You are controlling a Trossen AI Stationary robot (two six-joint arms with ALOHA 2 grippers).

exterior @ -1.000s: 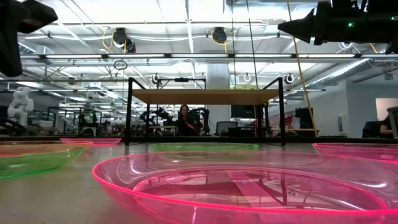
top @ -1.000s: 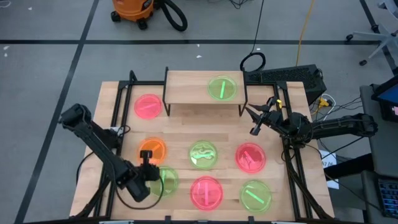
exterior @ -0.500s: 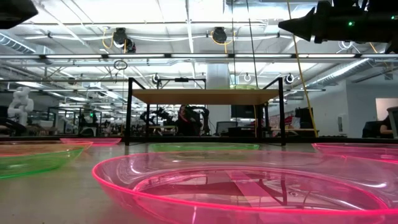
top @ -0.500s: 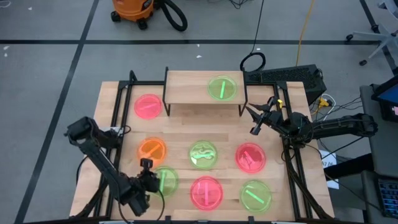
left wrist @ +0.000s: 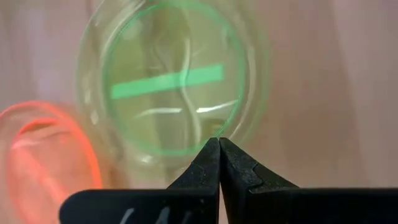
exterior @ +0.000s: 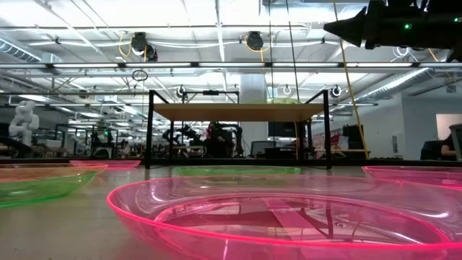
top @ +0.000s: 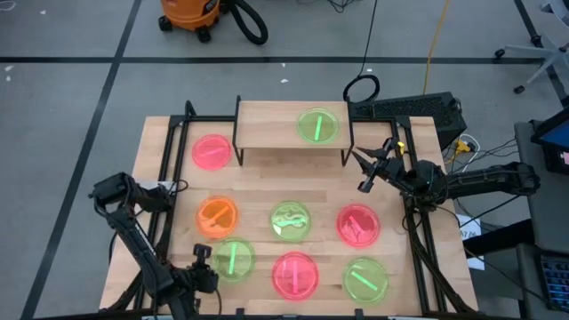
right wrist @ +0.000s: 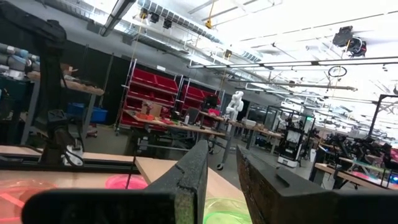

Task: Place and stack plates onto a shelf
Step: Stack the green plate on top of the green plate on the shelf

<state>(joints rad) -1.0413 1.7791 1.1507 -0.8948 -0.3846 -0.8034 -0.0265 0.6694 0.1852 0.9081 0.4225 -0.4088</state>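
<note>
The shelf stands at the table's far middle with one green plate on its board. Several more plates lie flat on the table: pink, orange, green, pink-red, green, pink, green. My left gripper is shut at the near-left green plate's left rim; in the left wrist view its tips point down at that plate. My right gripper hovers open and empty, right of the shelf. My left gripper points steeply down with shut fingers at the rim of the near-left green plate. I cannot tell whether the tips touch the rim or stand just above it. The plate lies flat on the table.
Black metal rails run along the table's left and right sides. In the low view the near pink plate fills the foreground and the shelf stands behind it. Bare wood lies between the shelf and the middle row of plates.
My left gripper has swung from between the orange and green plates toward the table's near edge and has sunk, ending at the green plate's left rim. It has stayed shut. The plates lie as before.
</note>
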